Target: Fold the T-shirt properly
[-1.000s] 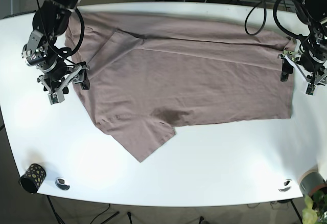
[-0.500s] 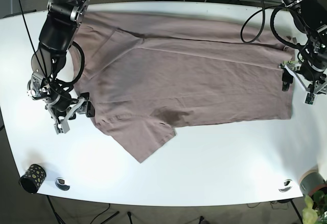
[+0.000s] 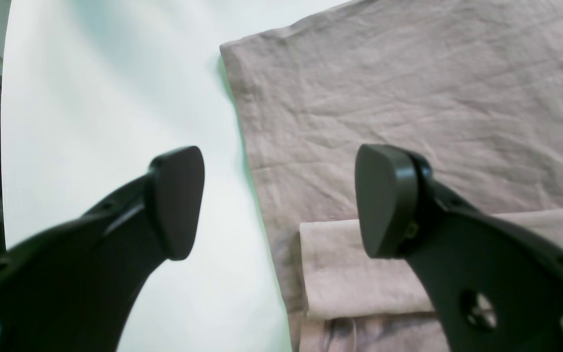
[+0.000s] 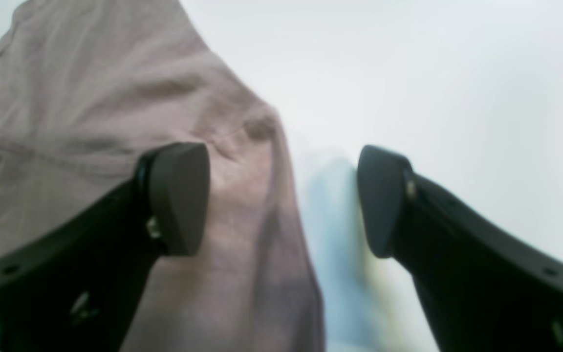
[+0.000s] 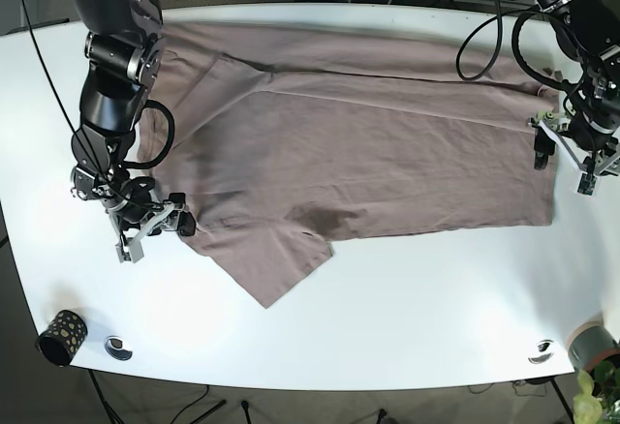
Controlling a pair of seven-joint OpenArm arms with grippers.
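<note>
The shirt [image 5: 358, 143] lay spread across the white table [image 5: 407, 318], one long side folded over. The left gripper [image 3: 281, 200] straddled its edge beside a folded layer, fingers apart. The right gripper [image 4: 281, 200] straddled the sleeve edge, fingers also spread.

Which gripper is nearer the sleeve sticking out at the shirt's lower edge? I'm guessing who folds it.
Right. The right gripper sits open just beside the sleeve; the left gripper is open at the T-shirt's opposite end.
</note>
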